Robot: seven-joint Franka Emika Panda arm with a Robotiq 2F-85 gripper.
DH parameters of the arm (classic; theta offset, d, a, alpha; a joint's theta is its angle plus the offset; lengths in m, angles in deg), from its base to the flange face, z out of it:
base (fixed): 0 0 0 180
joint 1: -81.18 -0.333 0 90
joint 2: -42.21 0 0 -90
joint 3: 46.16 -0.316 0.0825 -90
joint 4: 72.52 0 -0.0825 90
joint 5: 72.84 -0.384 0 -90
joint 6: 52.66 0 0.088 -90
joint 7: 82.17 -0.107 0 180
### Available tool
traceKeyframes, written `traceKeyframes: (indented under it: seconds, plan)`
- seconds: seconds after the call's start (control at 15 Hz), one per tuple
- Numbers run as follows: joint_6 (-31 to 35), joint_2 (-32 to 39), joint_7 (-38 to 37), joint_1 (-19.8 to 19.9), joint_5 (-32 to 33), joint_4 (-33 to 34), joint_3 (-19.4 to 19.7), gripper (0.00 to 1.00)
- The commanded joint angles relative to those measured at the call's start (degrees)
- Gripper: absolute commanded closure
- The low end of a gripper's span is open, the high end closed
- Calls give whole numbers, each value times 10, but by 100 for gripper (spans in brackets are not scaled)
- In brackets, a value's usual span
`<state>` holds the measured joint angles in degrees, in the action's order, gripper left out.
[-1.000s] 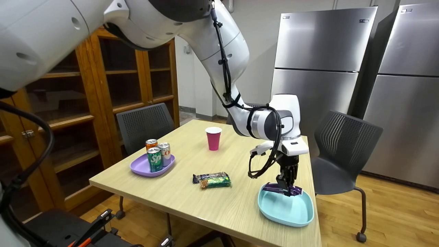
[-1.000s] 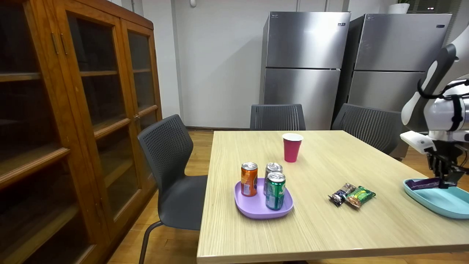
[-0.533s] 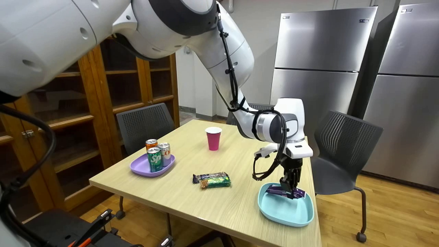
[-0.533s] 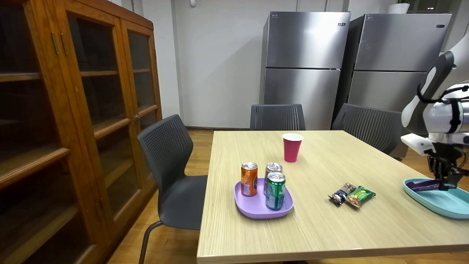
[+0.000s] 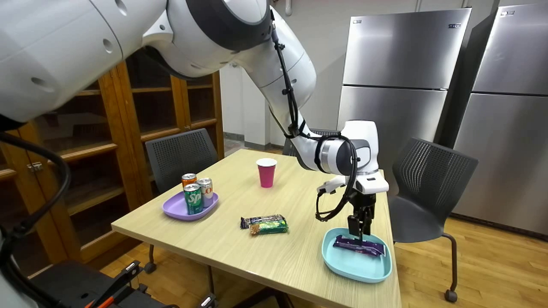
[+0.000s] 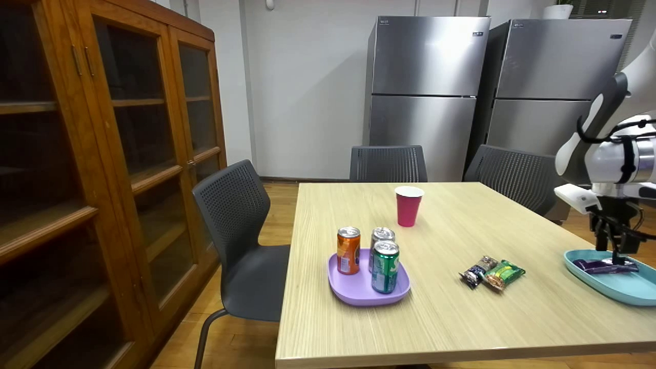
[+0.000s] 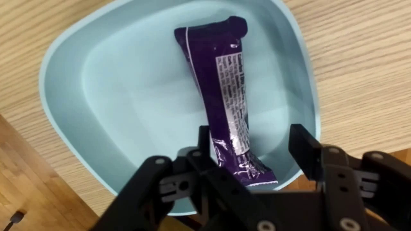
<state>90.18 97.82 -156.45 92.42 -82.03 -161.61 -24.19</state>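
In the wrist view my gripper stands open, its black fingers well apart. A purple-wrapped bar with a white printed label lies in a light blue tray, its crinkled end reaching between the fingers. The left finger is close along the bar's edge; whether it touches cannot be told. A wide gap separates the right finger from the wrapper. Both exterior views show the gripper just above the bar, inside the rim of the tray.
Two more wrapped bars, one green and one dark, lie together mid-table. A purple tray bears orange, green and silver cans. A pink cup stands farther back. Chairs surround the table, whose edge runs close to the blue tray.
The gripper moved a little toward the table's edge with the bar, then opened. The bar has dropped from between the fingers onto the tray's floor, and the gripper stands at about the same height.
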Motion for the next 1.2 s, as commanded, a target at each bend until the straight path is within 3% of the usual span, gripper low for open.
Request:
traceKeyframes:
  seconds: [0.0,0.47,1.13]
  plan:
    - [-3,-26,-6,-13,5,-13,-8,3]
    - [-1,-64,13,-57,22,-47,-29,0]
    - [-6,-87,94,-134,105,-100,-52,0]
